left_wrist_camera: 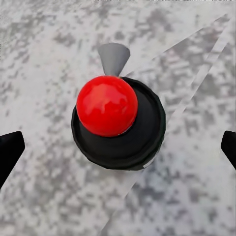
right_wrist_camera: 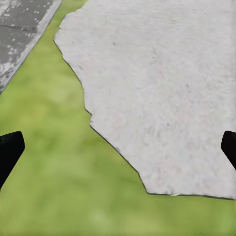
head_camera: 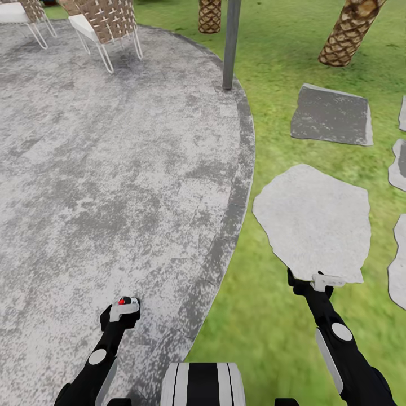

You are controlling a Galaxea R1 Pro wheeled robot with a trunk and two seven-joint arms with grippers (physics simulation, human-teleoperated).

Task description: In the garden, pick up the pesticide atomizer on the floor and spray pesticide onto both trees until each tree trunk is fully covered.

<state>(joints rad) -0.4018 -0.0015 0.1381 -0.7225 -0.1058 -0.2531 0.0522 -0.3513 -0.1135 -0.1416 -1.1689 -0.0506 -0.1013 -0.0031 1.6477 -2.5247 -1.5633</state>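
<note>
Directly below the left end effector (left_wrist_camera: 118,142), fingers apart, a red-knobbed pesticide atomizer (left_wrist_camera: 115,123) stands on the grey patio (head_camera: 113,169), while the right end effector (right_wrist_camera: 118,147), also apart, hovers over a stepping stone (head_camera: 316,220) at centre right.

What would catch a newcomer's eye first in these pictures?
The glossy red ball atop a black round sprayer stands out, standing on the grey patio right under the left hand, whose fingers are spread wide. Next come the pale stepping stone on the grass ahead of the right hand, and the woven chair at the patio's far side.
</note>
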